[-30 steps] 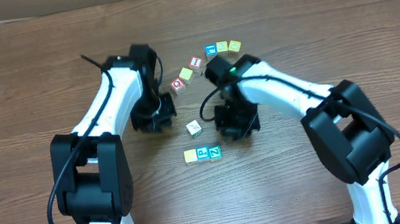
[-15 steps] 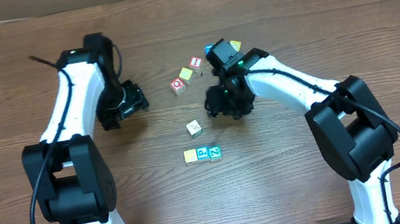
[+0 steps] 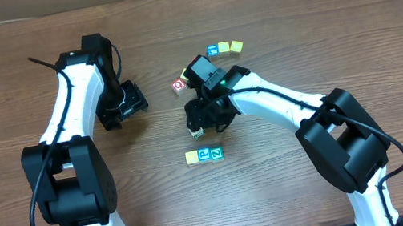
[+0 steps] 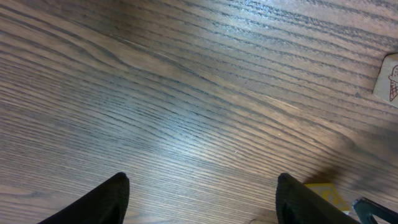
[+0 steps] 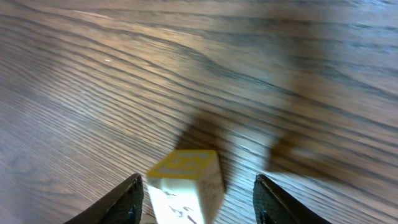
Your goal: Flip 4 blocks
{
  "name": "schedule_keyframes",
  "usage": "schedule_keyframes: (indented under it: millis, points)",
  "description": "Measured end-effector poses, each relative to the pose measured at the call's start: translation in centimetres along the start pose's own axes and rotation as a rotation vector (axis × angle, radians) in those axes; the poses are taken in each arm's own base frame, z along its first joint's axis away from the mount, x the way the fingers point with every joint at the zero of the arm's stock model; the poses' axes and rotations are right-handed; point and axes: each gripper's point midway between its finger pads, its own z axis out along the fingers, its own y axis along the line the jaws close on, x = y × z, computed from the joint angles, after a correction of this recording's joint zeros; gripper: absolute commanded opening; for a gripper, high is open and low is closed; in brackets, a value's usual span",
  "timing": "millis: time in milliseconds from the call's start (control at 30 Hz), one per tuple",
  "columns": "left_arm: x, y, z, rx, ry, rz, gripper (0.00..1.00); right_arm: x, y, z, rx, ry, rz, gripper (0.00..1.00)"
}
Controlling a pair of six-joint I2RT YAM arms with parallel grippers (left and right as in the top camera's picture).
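A whitish-cream block with a yellow-rimmed top lies at the table's middle. My right gripper hovers over it. In the right wrist view this block stands between the open fingers, with a gap on each side, and my right gripper does not touch it. A yellow block, a blue block and a teal block sit in a row nearer the front. My left gripper is off to the left, open over bare wood.
Another row of a blue cube and two yellow cubes lies farther back. A red-faced cube sits beside the right arm. The left wrist view catches a cream cube face at its right edge.
The right gripper has opened and swung left and forward onto the cream block. The left gripper opened and pulled back to the upper left, then held still.
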Motion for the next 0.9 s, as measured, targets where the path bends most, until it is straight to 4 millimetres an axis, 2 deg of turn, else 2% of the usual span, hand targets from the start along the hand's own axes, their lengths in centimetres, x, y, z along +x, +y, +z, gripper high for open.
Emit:
schedule_keyframes:
  millis: [67,300,633,700,800,900]
  points:
    - [0.0,0.0,0.0,0.0,0.0,0.0,0.67,-0.1,0.2,0.0,-0.007,-0.004,-0.004,0.5]
    - [0.2,-0.6,0.1,0.001,-0.003,0.024,0.66,0.7,1.1,0.3,-0.022,0.015,-0.023,0.5]
    - [0.3,-0.7,0.1,0.0,-0.001,0.028,0.66,3.8,5.9,1.6,-0.064,0.04,-0.144,0.51]
    - [0.3,-0.7,0.1,0.0,-0.001,0.028,0.66,4.1,6.2,1.7,-0.065,0.044,-0.152,0.51]
    - [0.3,-0.7,0.1,0.0,-0.001,0.028,0.57,4.2,6.3,1.7,-0.064,0.045,-0.154,0.51]
    - [0.3,-0.8,0.1,0.0,-0.001,0.036,0.54,4.1,5.9,1.6,-0.039,0.04,-0.153,0.53]
